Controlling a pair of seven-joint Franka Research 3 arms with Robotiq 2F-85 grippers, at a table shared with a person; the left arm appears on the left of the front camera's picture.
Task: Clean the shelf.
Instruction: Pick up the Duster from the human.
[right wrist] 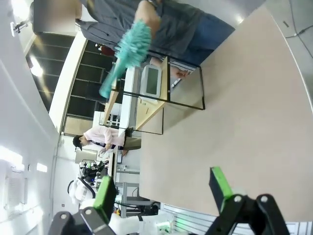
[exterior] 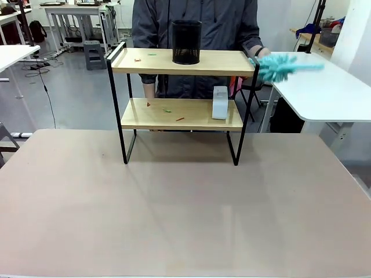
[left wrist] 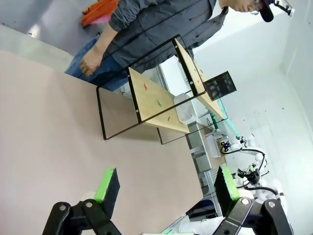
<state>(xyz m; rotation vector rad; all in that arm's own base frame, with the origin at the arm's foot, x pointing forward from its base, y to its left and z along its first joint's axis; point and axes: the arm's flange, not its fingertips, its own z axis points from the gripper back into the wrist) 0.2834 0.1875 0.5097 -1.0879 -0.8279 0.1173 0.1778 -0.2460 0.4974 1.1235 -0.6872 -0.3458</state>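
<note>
The shelf (exterior: 174, 62) stands at the far middle of the table, two light wooden boards in a black frame; it also appears as the shelf (left wrist: 151, 100) and the shelf (right wrist: 161, 98). A black mesh cup (exterior: 186, 42) sits on the top board, a white box (exterior: 219, 102) on the lower one, and small coloured scraps (exterior: 167, 110) lie on both boards. A person behind it holds a teal duster (exterior: 284, 66) beside the shelf's right end. My left gripper (left wrist: 164, 188) and right gripper (right wrist: 164, 188) hang open and empty, well short of the shelf.
A bare beige tabletop (exterior: 185, 202) stretches in front of the shelf. A white side table (exterior: 330, 92) stands to the right, and more desks stand behind the person. The person's other hand (left wrist: 90, 61) hangs near the shelf's left end.
</note>
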